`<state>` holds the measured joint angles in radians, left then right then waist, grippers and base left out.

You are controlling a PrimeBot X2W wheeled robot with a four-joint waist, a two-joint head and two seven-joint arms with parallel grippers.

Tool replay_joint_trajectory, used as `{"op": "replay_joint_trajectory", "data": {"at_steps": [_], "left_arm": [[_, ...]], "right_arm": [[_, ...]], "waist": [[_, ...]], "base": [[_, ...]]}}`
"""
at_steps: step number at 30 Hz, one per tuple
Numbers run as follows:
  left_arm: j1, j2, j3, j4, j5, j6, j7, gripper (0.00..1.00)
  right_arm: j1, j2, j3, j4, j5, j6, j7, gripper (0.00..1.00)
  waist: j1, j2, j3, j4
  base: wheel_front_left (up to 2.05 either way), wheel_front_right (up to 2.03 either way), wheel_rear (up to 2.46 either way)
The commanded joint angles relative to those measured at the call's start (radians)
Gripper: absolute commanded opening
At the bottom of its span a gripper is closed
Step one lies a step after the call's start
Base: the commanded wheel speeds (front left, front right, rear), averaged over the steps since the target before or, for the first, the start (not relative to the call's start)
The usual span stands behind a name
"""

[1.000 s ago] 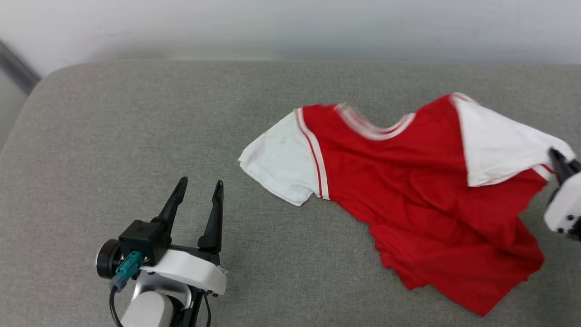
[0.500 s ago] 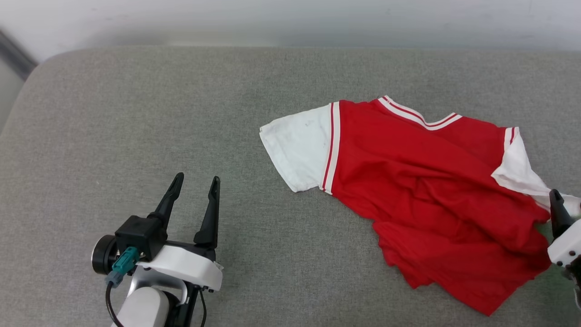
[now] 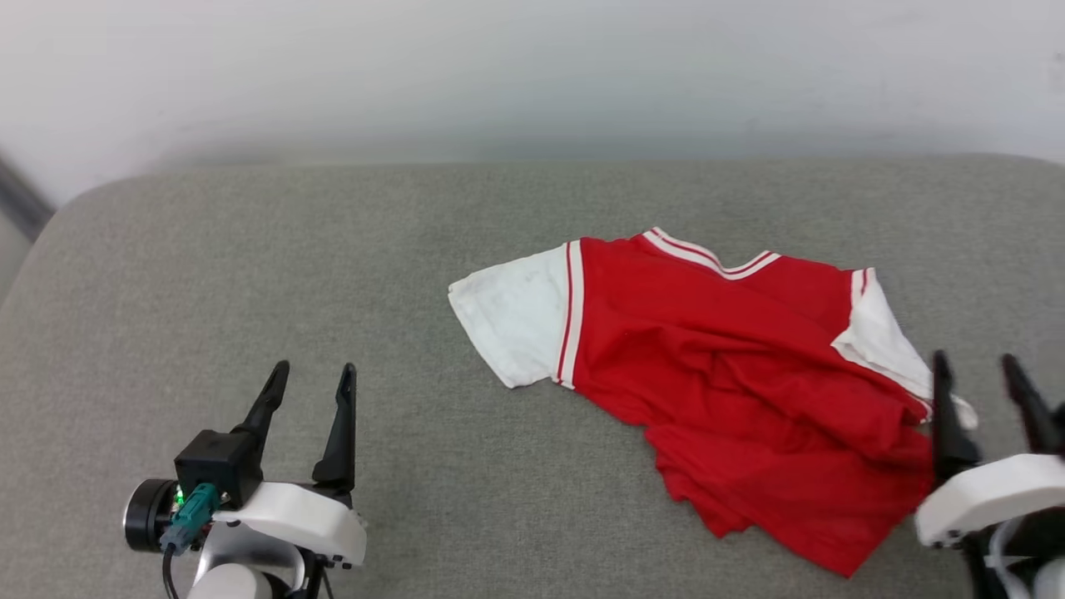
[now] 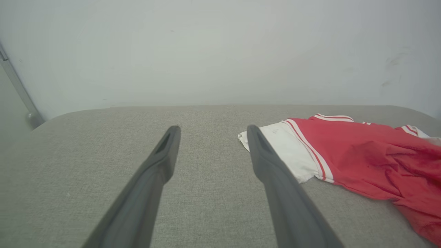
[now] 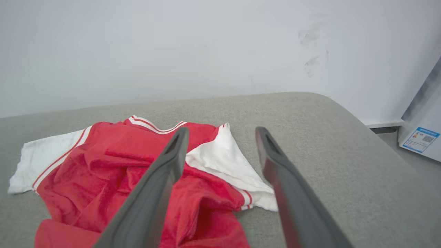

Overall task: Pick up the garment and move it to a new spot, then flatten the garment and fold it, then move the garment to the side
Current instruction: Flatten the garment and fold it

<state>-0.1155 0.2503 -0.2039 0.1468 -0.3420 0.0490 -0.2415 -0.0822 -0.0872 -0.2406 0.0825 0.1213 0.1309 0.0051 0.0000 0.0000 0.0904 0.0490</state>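
Observation:
The garment (image 3: pixel 715 366), a red shirt with white sleeves and striped trim, lies rumpled on the grey cushion (image 3: pixel 250 249), right of centre. Its lettering is hidden. My right gripper (image 3: pixel 975 364) stands open just off its right sleeve, nothing between the fingers; in the right wrist view the garment (image 5: pixel 113 168) lies under and left of that gripper (image 5: pixel 222 132). My left gripper (image 3: pixel 312 374) is open and empty at the lower left, well away from the shirt; in the left wrist view the garment (image 4: pixel 365 155) lies to the right of this gripper (image 4: pixel 210 131).
A pale wall (image 3: pixel 532 66) runs behind the cushion. The cushion's rounded right edge (image 5: pixel 372 137) drops to the floor, where a white appliance with a blue label (image 5: pixel 421 137) stands. Bare grey cushion lies on the left half.
My right gripper has let go of the right sleeve and opened; the sleeve has dropped onto the cushion. The head camera has shifted, so the whole scene sits lower.

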Motion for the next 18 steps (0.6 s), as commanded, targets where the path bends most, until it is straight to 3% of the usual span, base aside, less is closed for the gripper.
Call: {"op": "replay_joint_trajectory", "data": {"at_steps": [1, 9, 18], "left_arm": [[0.014, 0.01, 0.006, -0.007, -0.002, 0.009, 0.01, 1.0], [-0.055, 0.063, -0.005, -0.028, -0.008, -0.014, 0.134, 1.0], [-0.301, 0.133, -0.036, 0.011, -0.09, -0.125, 0.409, 1.0]], "right_arm": [[0.023, 0.011, 0.04, -0.024, -0.01, 0.0, 0.0, 1.0], [0.079, 0.024, 0.2, -0.14, 0.008, 0.0, 0.02, 1.0], [0.045, 0.035, 0.27, -0.232, 0.02, 0.0, 0.038, 1.0]], "waist": [[0.0, 0.0, -0.025, -0.024], [0.0, 0.0, -0.028, -0.064], [0.0, 0.0, 0.084, -0.135]], "base": [[0.0, 0.0, 0.0], [0.0, 0.0, 0.0], [0.0, 0.0, 0.0]]}}
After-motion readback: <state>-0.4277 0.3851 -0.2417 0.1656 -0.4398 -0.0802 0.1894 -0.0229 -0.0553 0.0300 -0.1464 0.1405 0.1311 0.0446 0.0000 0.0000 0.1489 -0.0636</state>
